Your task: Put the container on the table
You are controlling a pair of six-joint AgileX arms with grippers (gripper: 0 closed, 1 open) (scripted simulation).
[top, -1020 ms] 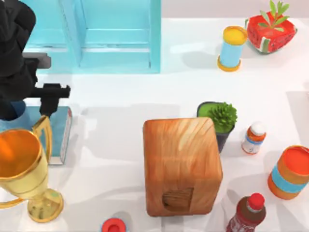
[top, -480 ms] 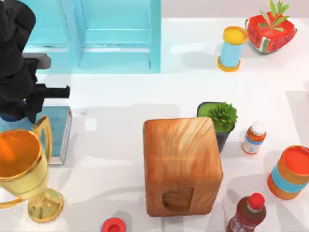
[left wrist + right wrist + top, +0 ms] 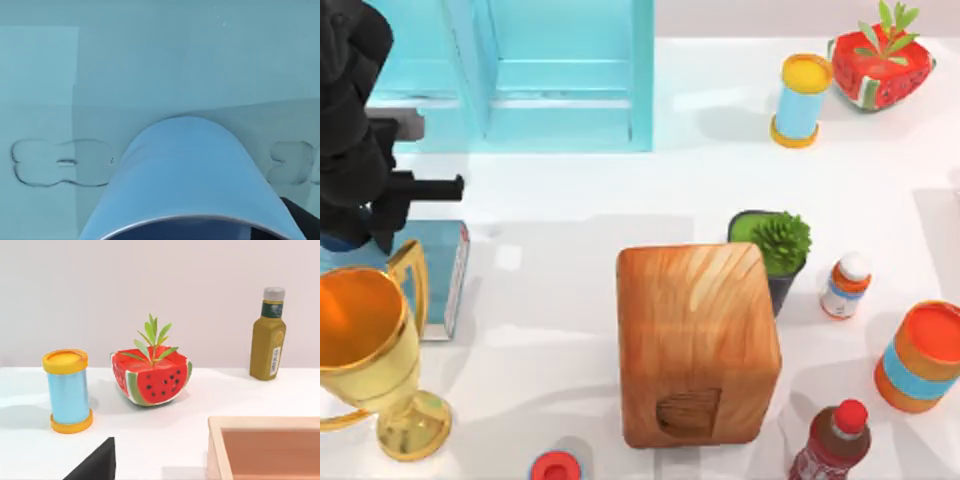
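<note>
- I am holding the left gripper (image 3: 360, 215) over the teal book (image 3: 438, 262) at the table's (image 3: 570, 200) left edge; the container (image 3: 187, 180) is sitting directly under it, apparently pinched.
- I am judging it needs carrying rightward to bare tabletop.

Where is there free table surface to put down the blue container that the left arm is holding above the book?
Bare table lies between the teal book, the turquoise shelf and the wooden block. The trophy crowds the left edge; the right side is crowded around the potted plant.
</note>
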